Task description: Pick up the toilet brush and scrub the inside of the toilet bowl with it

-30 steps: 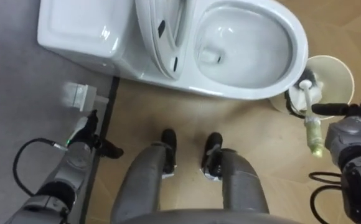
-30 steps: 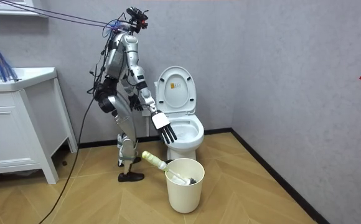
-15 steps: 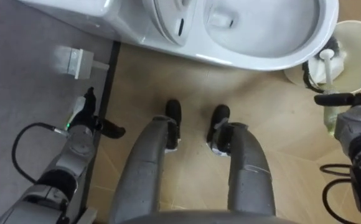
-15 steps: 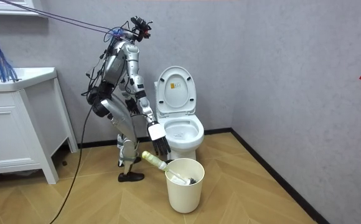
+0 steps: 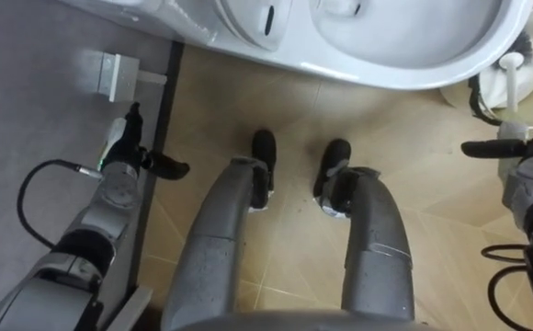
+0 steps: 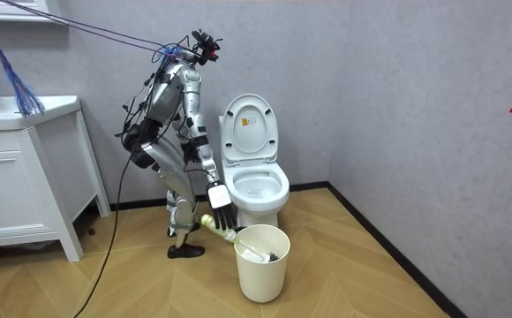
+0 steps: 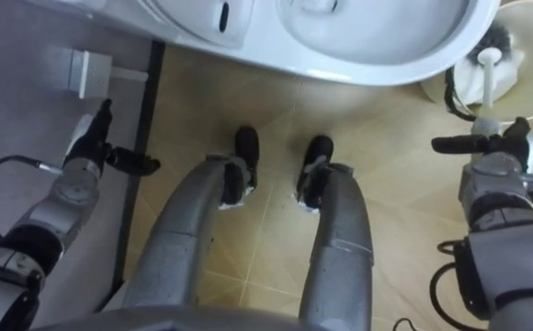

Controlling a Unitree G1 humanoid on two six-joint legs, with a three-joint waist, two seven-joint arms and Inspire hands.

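A white toilet (image 6: 254,168) stands against the wall with its lid up; its bowl rim (image 5: 413,64) runs along the top of the eye views. A cream bucket (image 6: 262,261) sits on the floor to my right. The toilet brush (image 7: 485,74) leans out of it, white near the head, with a pale yellow-green handle (image 6: 214,224). My right hand (image 5: 527,156) hangs open right over that handle, thumb pointing left, fingers straight down. The handle's end is hidden behind it. My left hand (image 5: 124,156) is open at my left side, holding nothing.
I stand bent forward beside the toilet on a wooden floor. A white vanity cabinet (image 6: 26,177) is behind me at the room view's left. A small white box (image 5: 115,75) sits on the wall by my left hand.
I have bent further forward, so the eye views slid down toward my feet. My right hand has dropped from bowl height to just above the brush handle.
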